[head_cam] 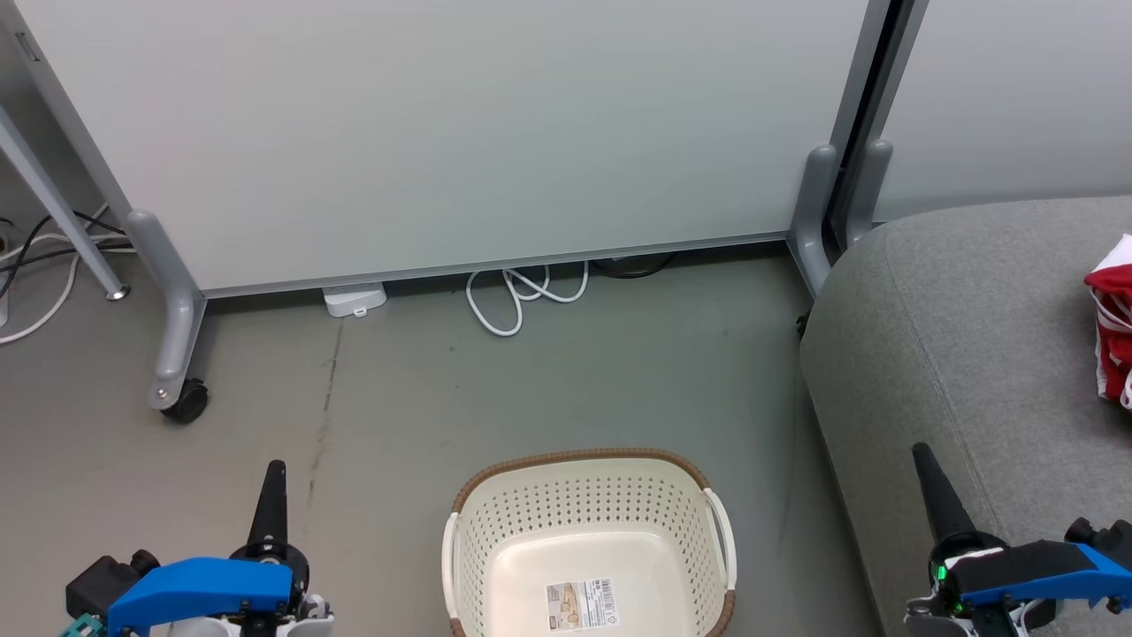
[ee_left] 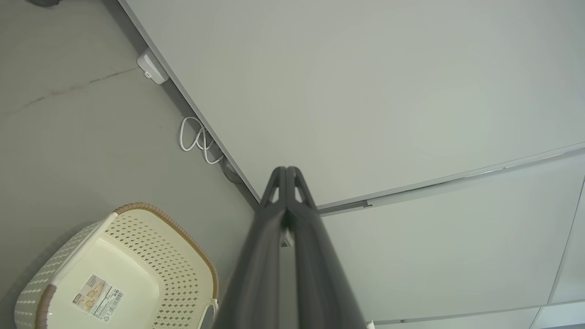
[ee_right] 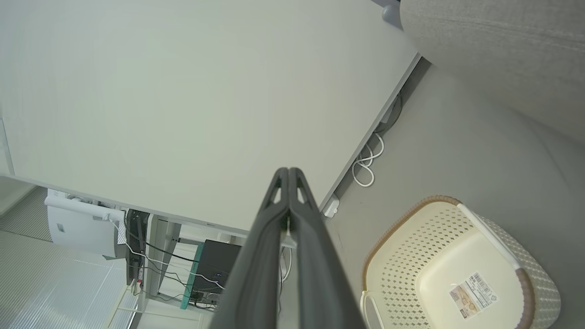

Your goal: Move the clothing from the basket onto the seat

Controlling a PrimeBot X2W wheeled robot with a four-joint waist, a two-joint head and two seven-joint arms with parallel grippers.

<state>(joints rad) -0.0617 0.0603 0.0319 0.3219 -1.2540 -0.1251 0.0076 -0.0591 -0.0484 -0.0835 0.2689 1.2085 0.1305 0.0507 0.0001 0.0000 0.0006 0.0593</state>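
My left claw (head_cam: 275, 469) and right claw (head_cam: 921, 455) are pinched together; basket (head_cam: 584, 500) at bottom centre, clothing (head_cam: 1112, 310) on seat (head_cam: 955, 327), right edge.

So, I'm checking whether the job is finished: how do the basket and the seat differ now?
The basket is empty apart from its label sticker; the seat carries the red-and-white clothing. The basket is cream perforated plastic; the seat is grey fabric. The basket is far smaller than the seat.
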